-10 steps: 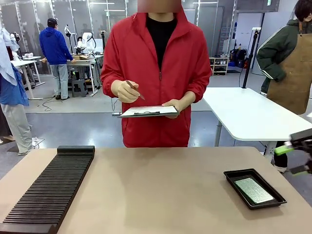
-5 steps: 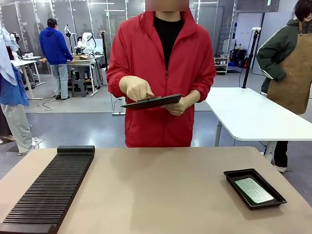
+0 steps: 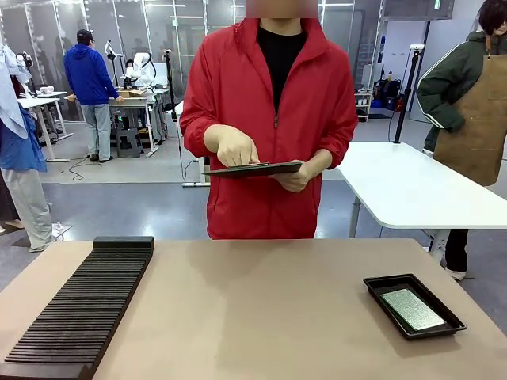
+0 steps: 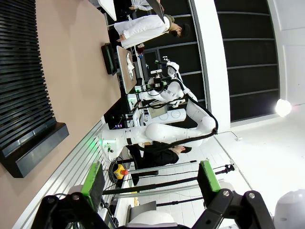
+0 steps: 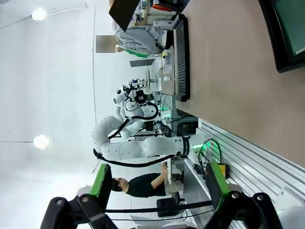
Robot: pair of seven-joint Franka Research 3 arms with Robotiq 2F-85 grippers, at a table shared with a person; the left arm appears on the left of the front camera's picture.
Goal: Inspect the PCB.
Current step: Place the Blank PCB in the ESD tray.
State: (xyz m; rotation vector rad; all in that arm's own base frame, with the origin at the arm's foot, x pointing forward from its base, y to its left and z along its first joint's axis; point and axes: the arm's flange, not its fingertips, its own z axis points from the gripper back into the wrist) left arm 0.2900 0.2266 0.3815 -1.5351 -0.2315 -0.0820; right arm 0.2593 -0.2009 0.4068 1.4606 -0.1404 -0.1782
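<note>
The PCB [image 3: 412, 309], a pale speckled grey-green board, lies flat in a shallow black tray [image 3: 390, 279] at the table's right front. In the right wrist view a corner of the PCB [image 5: 294, 24] in its tray [image 5: 272, 38] shows at the top right, far from my right gripper [image 5: 158, 180], whose jaws stand open and empty off the table's edge. My left gripper [image 4: 151, 180] is open too, holding nothing, beyond the table's near edge.
A long black slotted rack [image 3: 79, 309] runs along the table's left side. A person in a red jacket [image 3: 269, 95] stands at the far side holding a clipboard [image 3: 253, 169] level, one hand on top. The brown tabletop [image 3: 253, 309] lies bare between rack and tray.
My right gripper, seen at the right edge a second ago, has withdrawn from the front view. The person has laid a hand on the clipboard.
</note>
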